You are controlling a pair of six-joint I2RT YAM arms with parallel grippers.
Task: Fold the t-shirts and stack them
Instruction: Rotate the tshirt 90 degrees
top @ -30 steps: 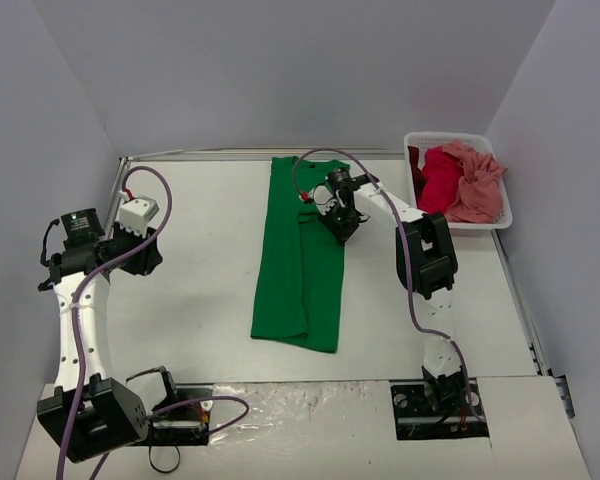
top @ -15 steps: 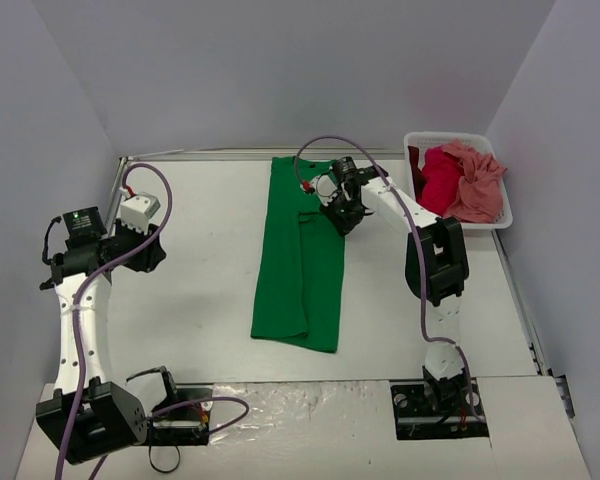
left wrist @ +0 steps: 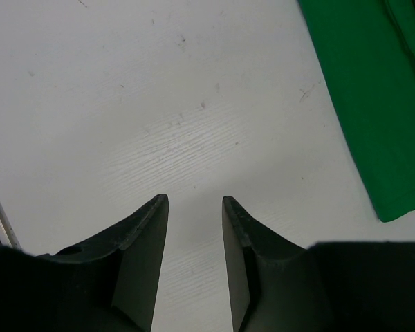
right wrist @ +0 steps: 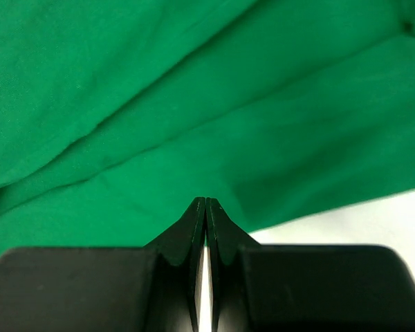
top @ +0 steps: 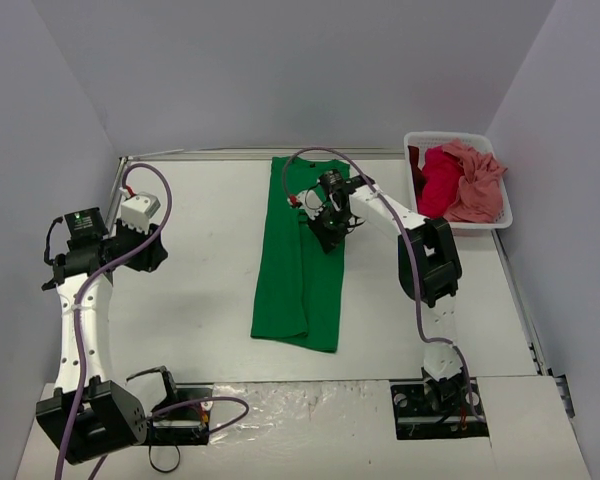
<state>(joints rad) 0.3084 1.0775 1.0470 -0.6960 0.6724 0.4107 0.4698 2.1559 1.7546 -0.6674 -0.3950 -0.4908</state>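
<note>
Green and plain, the nearest cloth is the green t-shirt point(top: 300, 270). It lies flat in the middle of the white table point(top: 200, 300) as a long narrow strip with its sides folded in. One short end is toward the arm bases and the other reaches the far edge.

Off to its left, well apart from it, the left gripper point(left wrist: 194, 200) hangs over bare tabletop. Its two dark fingers stand parted, with nothing between them.

Farther back, the right gripper point(right wrist: 206, 202) is low over the right-hand side of the shirt's far half, close to the cloth's edge where the white table shows. Its fingers are pressed tight together, and I see no cloth caught between them.

At the far right corner sits a white slatted basket point(top: 446, 136). It holds the crimson t-shirt point(top: 438, 180) and the salmon pink t-shirt point(top: 477, 185), crumpled together. I can read no printing on any of them from where I stand.
</note>
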